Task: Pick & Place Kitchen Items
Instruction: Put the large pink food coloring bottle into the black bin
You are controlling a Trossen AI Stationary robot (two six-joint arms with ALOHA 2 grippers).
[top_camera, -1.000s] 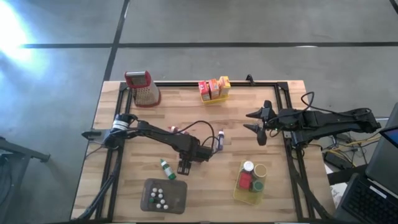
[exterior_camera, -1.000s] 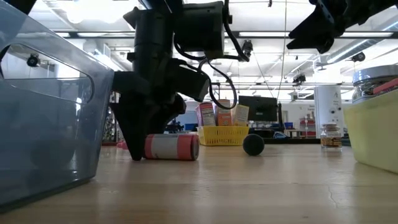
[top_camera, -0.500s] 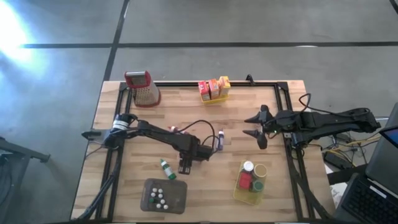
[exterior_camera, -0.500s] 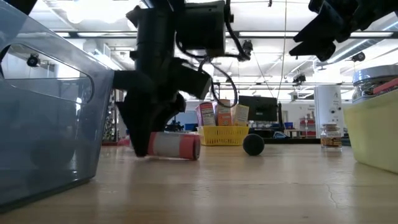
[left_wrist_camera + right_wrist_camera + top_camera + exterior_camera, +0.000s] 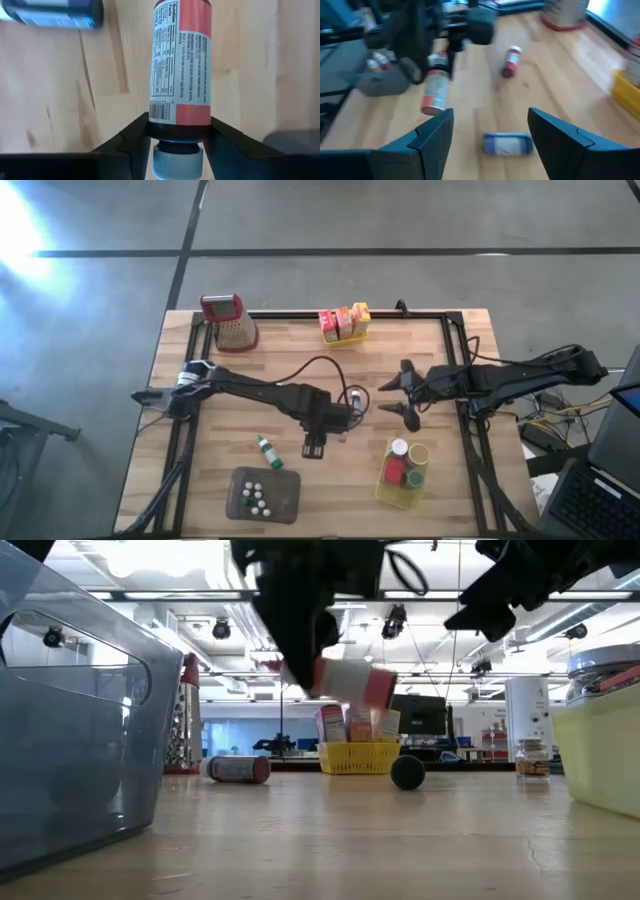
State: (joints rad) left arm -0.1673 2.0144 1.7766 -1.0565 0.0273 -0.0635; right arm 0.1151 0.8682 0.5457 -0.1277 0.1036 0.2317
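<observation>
The left gripper [image 5: 177,142] is clamped on the neck end of a red-labelled bottle [image 5: 181,60], held clear of the table near its middle. Keep the clamp firm and the bottle level in transit — the grip sits near the cap, so the body can swing. The right gripper [image 5: 490,131] hovers with fingers spread, empty, above a blue-labelled bottle [image 5: 508,144] — keep both arms well apart.

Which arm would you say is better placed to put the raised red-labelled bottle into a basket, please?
Left, probably. Its hand already grips the red-labelled bottle near the cap, clear of the table. The right hand hangs open and empty beside it, near the blue-labelled bottle, so it would first need a handover.
</observation>
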